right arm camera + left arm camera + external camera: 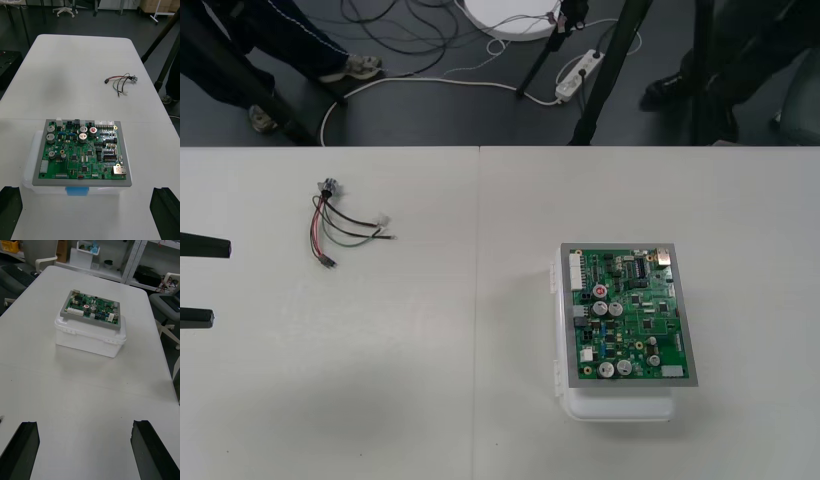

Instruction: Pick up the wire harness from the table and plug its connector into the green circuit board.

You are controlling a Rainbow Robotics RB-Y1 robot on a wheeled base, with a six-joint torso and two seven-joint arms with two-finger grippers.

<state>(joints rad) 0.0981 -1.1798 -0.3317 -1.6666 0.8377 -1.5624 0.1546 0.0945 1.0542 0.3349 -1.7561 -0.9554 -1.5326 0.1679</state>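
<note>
I start with the surface [430, 400]. It carries everything, and nothing on it is in hand, so I judge the task to be at its very first step, with the pick-up not yet begun. The white base [620, 405] sits on my right side with the board [630, 315] on top of it, and nothing is plugged into the board.

The left jaws wait at the left edge with the fingers [205, 245] spread wide and holding nothing. The right jaws are also spread, hanging just short of the base and looking across the board.

The harness [340, 220] lies loose on the far left of the surface, well apart from the board and near the left jaws. Its socket [327, 187] points away from me and its plug [327, 262] is towards me.

For the next move I would bring the left jaws over the wires close to the plug, come down and pinch there, so the plug can be pointed at a header on the board.

I can read no brand, label or other writing, because the markings on the board are too small.
</note>
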